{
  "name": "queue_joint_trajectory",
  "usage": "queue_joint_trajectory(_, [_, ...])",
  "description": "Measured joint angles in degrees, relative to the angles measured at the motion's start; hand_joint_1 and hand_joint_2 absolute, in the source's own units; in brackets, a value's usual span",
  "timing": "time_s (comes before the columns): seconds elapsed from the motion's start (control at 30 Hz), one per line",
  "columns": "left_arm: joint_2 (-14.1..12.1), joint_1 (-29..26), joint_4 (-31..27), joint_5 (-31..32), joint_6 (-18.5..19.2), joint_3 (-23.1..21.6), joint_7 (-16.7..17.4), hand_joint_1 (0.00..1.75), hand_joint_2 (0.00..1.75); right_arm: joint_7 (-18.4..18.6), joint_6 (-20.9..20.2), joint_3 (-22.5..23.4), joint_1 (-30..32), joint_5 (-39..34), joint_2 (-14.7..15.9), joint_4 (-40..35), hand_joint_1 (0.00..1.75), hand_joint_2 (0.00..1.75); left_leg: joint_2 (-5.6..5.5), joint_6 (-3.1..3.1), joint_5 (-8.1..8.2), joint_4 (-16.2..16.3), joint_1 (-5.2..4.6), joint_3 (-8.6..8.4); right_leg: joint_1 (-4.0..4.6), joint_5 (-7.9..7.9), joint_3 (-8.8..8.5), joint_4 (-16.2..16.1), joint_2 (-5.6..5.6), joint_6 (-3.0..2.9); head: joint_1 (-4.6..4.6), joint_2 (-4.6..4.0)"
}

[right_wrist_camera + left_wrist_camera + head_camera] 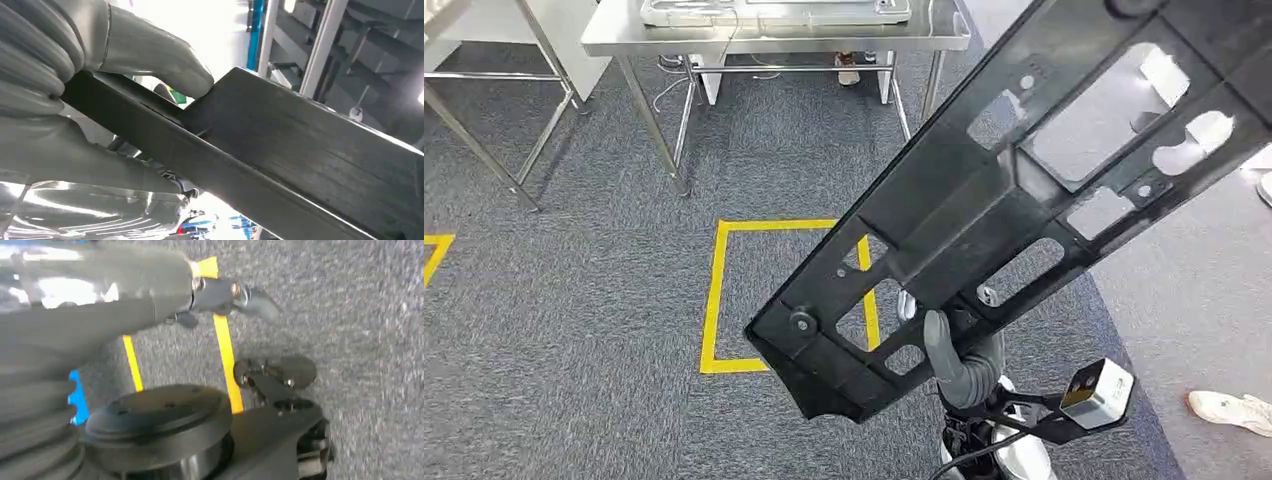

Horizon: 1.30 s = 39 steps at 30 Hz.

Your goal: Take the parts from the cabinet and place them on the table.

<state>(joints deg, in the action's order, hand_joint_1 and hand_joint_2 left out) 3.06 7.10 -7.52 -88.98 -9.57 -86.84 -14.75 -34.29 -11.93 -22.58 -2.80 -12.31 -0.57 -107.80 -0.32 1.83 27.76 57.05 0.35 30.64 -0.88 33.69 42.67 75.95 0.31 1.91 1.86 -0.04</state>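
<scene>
Black plastic dominates the head view: a long, flat part (1024,210) with many cut-out windows runs diagonally from the lower middle of the picture up to the top right corner, raised above the grey carpet (574,330). The right hand (959,355) grips it near its lower end, a thick grey thumb showing against one edge while the part itself hides the rest of the hand. In the right wrist view the right hand (125,55) clamps the part (300,150) with the thumb pressing on one face and paler fingers (90,160) lying under the other, so the fingers are pinching the panel between them.

Beneath the part a yellow taped square (716,300) marks the carpet. Farther off stands a steel worktop (614,40) on thin legs, with a shallow metal tray (774,12) on it; the part is well apart from that worktop. A white shoe (1236,410) of a person shows at the right edge.

The left wrist view is blurred and looks down at carpet and yellow tape (225,350). What seems to be the left hand (235,295) reaches out with a dark finger extended and nothing visibly in it, though I cannot tell for certain how its fingers lie.
</scene>
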Motion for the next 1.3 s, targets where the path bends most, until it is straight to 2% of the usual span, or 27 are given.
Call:
queue_joint_trajectory(0.03, [-0.02,-0.06,0.0,0.0,0.02,0.0,0.0,0.0,1.75,0.0,-0.02,0.0,0.02,0.0,0.0,0.0,1.75,1.75,-0.08,-0.05,0.4,0.0,-0.02,-0.51,0.0,-1.74,-0.05,-1.74,0.0,-0.08,0.0,0.0])
queue_joint_trajectory(0.07, [-0.02,-0.1,0.0,0.0,0.04,0.02,0.0,0.0,1.75,0.0,-0.02,0.02,0.02,0.0,0.0,0.0,1.75,1.75,-0.15,-0.17,0.86,0.0,-0.07,-1.2,0.02,-4.56,-1.13,-5.39,0.0,-0.26,0.0,0.0])
queue_joint_trajectory(0.13, [0.0,-0.12,0.0,0.0,0.18,0.02,-0.02,0.0,1.75,-0.02,-0.02,0.04,0.02,0.0,0.0,0.0,1.75,1.75,-0.16,-0.49,2.05,-0.08,-0.12,-2.38,0.28,-11.59,-4.79,-15.59,-0.12,-1.04,0.0,0.0])
queue_joint_trajectory(0.17, [0.0,-0.04,0.0,0.0,0.24,0.02,-0.04,0.0,1.75,-0.09,-0.13,0.11,0.03,0.02,0.0,0.02,1.75,1.75,-0.14,-0.82,2.48,0.09,-0.31,-3.06,0.82,-10.04,-4.9,-16.54,-0.39,-1.21,0.0,0.0])
queue_joint_trajectory(0.23, [0.0,-0.05,0.0,0.0,0.37,0.04,-0.11,0.0,1.75,-0.22,-0.22,0.15,0.21,0.07,0.0,-0.02,1.75,1.75,0.01,-1.63,3.0,-0.08,-0.22,-3.32,1.11,-10.26,-5.23,-17.09,-0.31,-2.0,0.0,0.0])
queue_joint_trajectory(0.3, [0.0,0.09,0.0,-0.02,0.46,0.04,-0.22,0.0,1.75,-0.22,-0.24,0.24,0.25,0.07,0.0,-0.04,1.75,1.75,0.06,-2.15,2.74,0.86,-0.21,-3.87,0.9,-9.5,-6.49,-17.45,0.02,-2.74,0.02,0.0])
queue_joint_trajectory(0.33, [0.0,0.24,0.0,-0.02,0.46,0.04,-0.22,0.0,1.75,-0.22,-0.28,0.24,0.23,0.07,-0.02,-0.13,1.75,1.75,0.1,-2.29,2.81,2.68,0.02,-3.21,0.69,-9.21,-7.49,-17.98,-0.12,-3.04,0.0,0.0])
queue_joint_trajectory(0.4, [0.0,0.45,0.0,-0.04,0.5,0.04,-0.28,0.0,1.75,-0.28,-0.48,0.26,0.04,0.09,-0.15,-0.13,1.75,1.75,0.07,-2.87,4.19,10.07,0.14,1.08,0.67,-8.36,-8.53,-18.12,-0.2,-3.66,0.0,0.0])
queue_joint_trajectory(0.47, [-0.02,0.15,0.0,-0.07,0.5,0.07,-0.28,0.0,1.75,-0.31,-0.54,0.26,0.12,0.11,-0.15,-0.09,1.75,1.75,0.09,-3.35,7.92,16.69,0.28,6.08,0.71,-7.44,-9.36,-18.12,-0.12,-3.75,0.0,0.0])
queue_joint_trajectory(0.5, [-0.02,-0.08,0.0,-0.09,0.5,0.07,-0.26,0.0,1.75,-0.33,-0.55,0.26,0.14,0.09,-0.15,-0.02,1.75,1.75,0.09,-3.54,8.5,18.01,0.28,7.77,0.7,-6.97,-9.95,-18.11,0.04,-3.71,0.0,0.0])
queue_joint_trajectory(0.53, [-0.02,-0.19,0.0,-0.09,0.5,0.07,-0.28,0.0,1.75,-0.42,-0.57,0.26,0.14,0.09,-0.15,0.04,1.75,1.75,0.09,-3.65,7.51,16.97,0.29,8.31,0.69,-6.45,-10.67,-18.11,0.2,-3.63,0.0,0.0])
queue_joint_trajectory(0.57, [-0.02,-0.18,0.0,-0.09,0.5,0.07,-0.28,0.0,1.75,-0.48,-0.59,0.26,0.14,0.09,-0.15,0.04,1.75,1.75,0.09,-3.51,4.97,13.64,0.29,7.74,0.68,-5.82,-11.55,-18.11,0.25,-3.52,0.0,0.0])
queue_joint_trajectory(0.63, [-0.04,-0.15,0.0,-0.11,0.5,0.11,-0.28,0.0,1.75,-0.55,-0.61,0.26,0.11,0.09,-0.15,0.04,1.75,1.75,0.1,-2.97,-2.14,4.82,0.24,5.41,0.69,-4.64,-13.2,-18.12,0.22,-3.21,0.0,0.0])
queue_joint_trajectory(0.67, [-0.04,-0.3,0.0,-0.11,0.5,0.11,-0.28,0.0,1.75,-0.63,-0.66,0.26,0.02,0.09,-0.15,0.11,1.75,1.75,0.12,-2.43,-4.28,2.38,0.1,5.21,0.7,-4.13,-13.42,-18.14,0.17,-2.97,-0.02,0.0])
queue_joint_trajectory(0.7, [-0.11,-0.19,0.0,-0.13,0.48,0.13,-0.26,0.0,1.75,-0.72,-0.72,0.28,-0.01,0.09,-0.15,0.24,1.75,1.75,0.2,-2.04,-1.86,1.66,-0.37,5.13,0.79,-4.02,-13.18,-18.05,0.34,-2.6,0.0,0.0])
queue_joint_trajectory(0.73, [-0.11,-0.23,0.0,-0.13,0.48,0.22,-0.26,0.0,1.75,-0.72,-0.83,0.28,-0.08,0.04,-0.17,0.26,1.75,1.75,0.12,-1.45,-2.99,1.78,-0.44,5.03,0.75,-3.74,-13.1,-18.25,0.33,-2.14,0.02,0.0])
queue_joint_trajectory(0.8, [-0.11,-0.39,0.0,-0.11,0.48,0.37,-0.28,0.0,1.75,-0.72,-0.96,0.28,-0.16,0.04,-0.2,0.28,1.75,1.75,0.07,-0.68,-2.73,1.07,-0.36,4.4,0.89,-3.93,-13.87,-18.12,0.28,-1.37,0.0,0.0])
queue_joint_trajectory(0.87, [-0.11,-0.21,0.0,-0.09,0.46,0.46,-0.35,0.0,1.75,-0.72,-0.92,0.33,-0.31,0.04,-0.22,0.09,1.75,1.75,-0.06,-0.18,-2.64,0.05,0.02,2.74,0.62,-3.59,-12.74,-15.08,0.06,-0.84,0.0,0.0])
queue_joint_trajectory(0.9, [-0.13,-0.11,0.0,-0.09,0.46,0.46,-0.35,0.0,1.75,-0.72,-0.81,0.37,-0.33,0.04,-0.22,-0.17,1.75,1.75,-0.04,0.12,-2.36,-0.03,0.0,2.38,0.53,-2.74,-10.28,-11.05,0.06,-0.45,0.0,0.0])
queue_joint_trajectory(0.97, [-0.13,-0.15,0.0,-0.07,0.48,0.46,-0.33,0.0,1.75,-0.59,-0.33,0.39,-0.1,0.09,-0.22,-0.22,1.75,1.75,-0.04,0.16,-1.44,-0.03,-0.01,1.53,0.42,0.91,-4.58,-2.99,0.04,-0.21,0.0,0.0])
queue_joint_trajectory(1.0, [-0.13,-0.24,0.0,-0.07,0.48,0.46,-0.26,0.0,1.75,-0.4,-0.26,0.39,-0.01,0.17,-0.22,-0.28,1.75,1.75,-0.05,0.14,-0.96,-0.03,-0.01,1.0,0.36,1.94,-2.68,-1.13,0.04,-0.2,0.0,0.0])
queue_joint_trajectory(1.03, [-0.13,-0.3,0.0,-0.04,0.46,0.46,-0.24,0.0,1.75,-0.13,-0.17,0.39,0.06,0.17,-0.22,-0.42,1.75,1.75,-0.08,0.1,-0.45,-0.03,-0.01,0.33,0.24,1.58,-1.86,-1.46,0.02,-0.29,0.0,0.0])
queue_joint_trajectory(1.07, [-0.11,-0.3,0.0,-0.04,0.48,0.46,-0.24,0.0,1.75,0.02,-0.09,0.39,0.05,0.17,-0.22,-0.65,1.75,1.75,-0.15,-0.01,0.15,-0.03,-0.01,-0.48,0.1,-0.32,-2.04,-3.99,0.01,-0.15,0.0,0.0])
queue_joint_trajectory(1.13, [-0.11,-0.28,0.0,-0.04,0.48,0.46,-0.22,0.0,1.75,0.42,0.28,0.39,0.04,0.28,-0.22,-1.16,1.75,1.75,-0.2,-0.41,1.53,-0.04,0.01,-2.34,0.04,-7.67,-4.45,-13.14,-0.09,-0.48,0.0,0.0])
queue_joint_trajectory(1.17, [-0.11,-0.32,0.0,-0.04,0.46,0.46,-0.22,0.0,1.75,0.44,0.39,0.42,0.04,0.39,-0.22,-1.2,1.75,1.75,-0.15,-0.69,2.2,-0.06,-0.01,-2.34,0.08,-11.67,-4.85,-16.97,-0.31,-0.66,-0.02,0.0])
queue_joint_trajectory(1.2, [-0.11,-0.22,0.0,-0.04,0.48,0.46,-0.2,0.0,1.75,0.5,0.53,0.42,0.06,0.42,-0.24,-1.25,1.75,1.75,-0.24,-1.05,2.62,0.25,-0.16,-2.92,0.61,-9.29,-4.67,-16.85,-0.34,-0.87,0.0,0.0])
queue_joint_trajectory(1.3, [-0.09,-0.13,0.0,-0.02,0.48,0.46,-0.22,0.0,1.75,0.63,0.57,0.46,0.16,0.57,-0.31,-2.01,1.75,1.75,-0.05,-2.22,2.86,0.34,-0.1,-3.69,0.75,-9.5,-5.41,-17.07,-0.11,-2.42,0.02,0.0])
